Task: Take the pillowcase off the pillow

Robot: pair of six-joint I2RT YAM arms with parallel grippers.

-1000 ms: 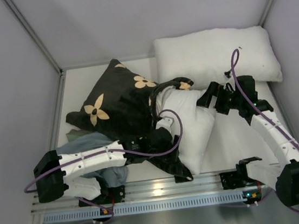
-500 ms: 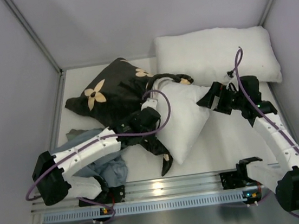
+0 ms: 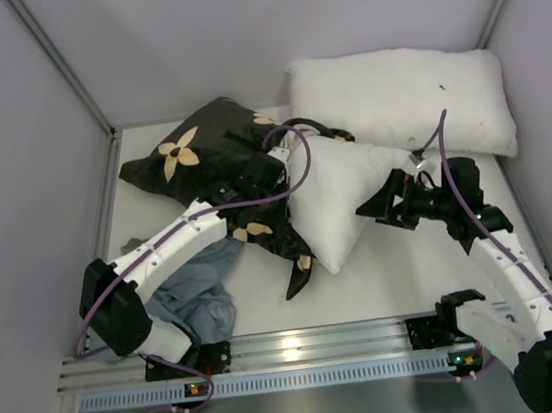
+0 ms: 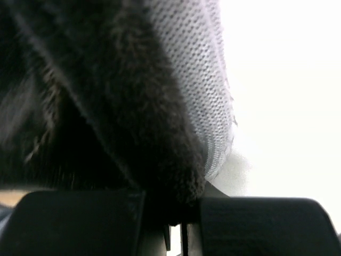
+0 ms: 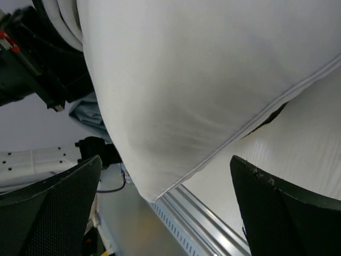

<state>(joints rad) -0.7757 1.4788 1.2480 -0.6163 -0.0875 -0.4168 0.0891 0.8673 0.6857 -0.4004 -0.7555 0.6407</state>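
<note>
Both arms are reaching inward: my L gripper is pinching the pillowcase tight, R gripper is gaping wide at the pillow.

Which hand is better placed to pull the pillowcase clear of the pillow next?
Left. The left hand is shut on the pillowcase; the right hand is open, facing the bare pillow.

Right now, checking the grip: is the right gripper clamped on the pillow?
No, the right gripper has its fingers wide apart, with the pillow between them.
</note>
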